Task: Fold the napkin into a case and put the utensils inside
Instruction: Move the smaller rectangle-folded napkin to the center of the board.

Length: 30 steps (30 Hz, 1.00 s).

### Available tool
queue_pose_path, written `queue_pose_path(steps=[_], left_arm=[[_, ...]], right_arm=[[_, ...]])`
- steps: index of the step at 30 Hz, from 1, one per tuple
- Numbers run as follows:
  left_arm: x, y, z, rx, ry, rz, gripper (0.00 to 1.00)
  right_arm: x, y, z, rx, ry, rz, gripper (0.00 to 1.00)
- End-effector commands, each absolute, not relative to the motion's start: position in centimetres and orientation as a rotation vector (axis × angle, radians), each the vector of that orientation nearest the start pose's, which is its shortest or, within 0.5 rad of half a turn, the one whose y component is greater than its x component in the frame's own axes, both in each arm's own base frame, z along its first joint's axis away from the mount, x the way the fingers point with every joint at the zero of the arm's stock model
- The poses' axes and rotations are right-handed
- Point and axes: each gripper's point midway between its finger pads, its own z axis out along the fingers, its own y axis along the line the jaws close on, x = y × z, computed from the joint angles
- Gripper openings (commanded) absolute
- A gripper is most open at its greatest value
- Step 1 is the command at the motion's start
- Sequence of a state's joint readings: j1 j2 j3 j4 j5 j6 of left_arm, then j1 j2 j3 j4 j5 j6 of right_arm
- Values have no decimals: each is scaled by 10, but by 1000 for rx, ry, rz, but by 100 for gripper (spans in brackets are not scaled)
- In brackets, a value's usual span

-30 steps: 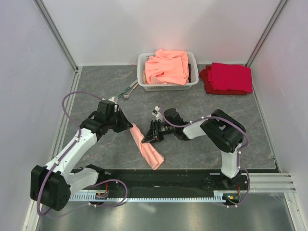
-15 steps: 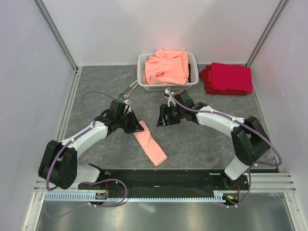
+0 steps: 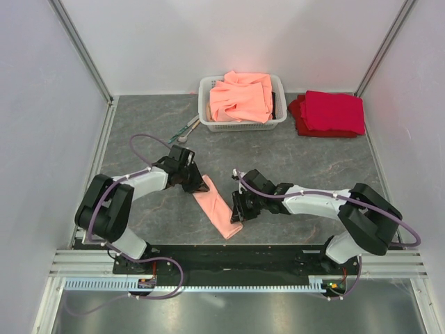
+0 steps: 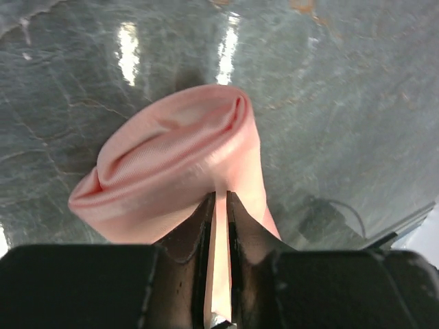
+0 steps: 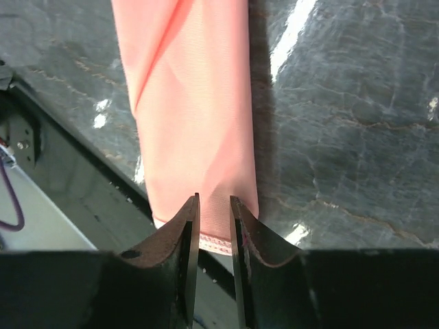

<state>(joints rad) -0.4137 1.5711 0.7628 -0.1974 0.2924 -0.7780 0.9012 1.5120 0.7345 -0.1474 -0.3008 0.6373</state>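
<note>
A pale-pink napkin [image 3: 217,209], folded into a narrow strip, lies slantwise on the grey table [image 3: 313,167] close to the middle of its near edge, its far end bulging into a loose loop. The left gripper [image 3: 197,182] pinches that far end between almost closed fingers, while the right gripper [image 3: 238,210] has its fingers partly open at the hem at the strip's near end. The utensils [image 3: 186,130] lie untouched toward the far edge, just left of a white basket [image 3: 243,125] heaped with orange cloths [image 3: 242,94], and red cloths [image 3: 330,111] sit folded near the far right corner.
</note>
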Motion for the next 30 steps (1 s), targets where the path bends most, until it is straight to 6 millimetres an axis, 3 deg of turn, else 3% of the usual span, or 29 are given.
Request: queue_pose_path(steps=[1, 4, 8, 11, 15, 16, 17, 19, 21, 22, 24, 25, 27, 28, 29, 30], left_arm=[[295, -197, 22, -495, 2642, -688, 17], [295, -197, 21, -502, 2643, -699, 17], [312, -205, 25, -461, 2646, -708, 18], [320, -216, 18, -431, 2681, -745, 18], [339, -235, 7, -334, 2730, -797, 17], [344, -239, 10, -298, 2724, -822, 18], [353, -246, 21, -254, 2709, -849, 17], [363, -249, 44, -220, 2656, -858, 20], [367, -245, 68, -202, 2605, -826, 30], [369, -242, 98, -186, 2537, -831, 33], [367, -224, 117, -216, 2492, -759, 41], [360, -216, 139, -216, 2438, -767, 43], [348, -209, 154, -212, 2408, -779, 44], [338, -204, 150, -212, 2419, -774, 44], [328, -203, 166, -195, 2383, -801, 44], [320, -201, 167, -191, 2388, -808, 44]], right_arm=[[173, 316, 32, -468, 2619, 859, 31], [172, 309, 20, -475, 2668, 784, 30], [164, 315, 20, -459, 2666, 865, 30], [156, 322, 20, -411, 2681, 932, 30], [145, 360, 33, -330, 2625, 1140, 31], [141, 379, 46, -306, 2578, 1251, 31], [137, 388, 42, -307, 2586, 1292, 31], [128, 412, 65, -356, 2522, 1487, 33], [130, 420, 77, -373, 2480, 1541, 34], [132, 416, 75, -404, 2490, 1494, 36], [148, 409, 83, -408, 2461, 1382, 45], [149, 397, 75, -406, 2514, 1303, 49], [157, 386, 77, -443, 2496, 1230, 55], [156, 378, 70, -448, 2534, 1183, 56], [157, 374, 70, -474, 2531, 1161, 57], [156, 370, 66, -487, 2542, 1134, 57]])
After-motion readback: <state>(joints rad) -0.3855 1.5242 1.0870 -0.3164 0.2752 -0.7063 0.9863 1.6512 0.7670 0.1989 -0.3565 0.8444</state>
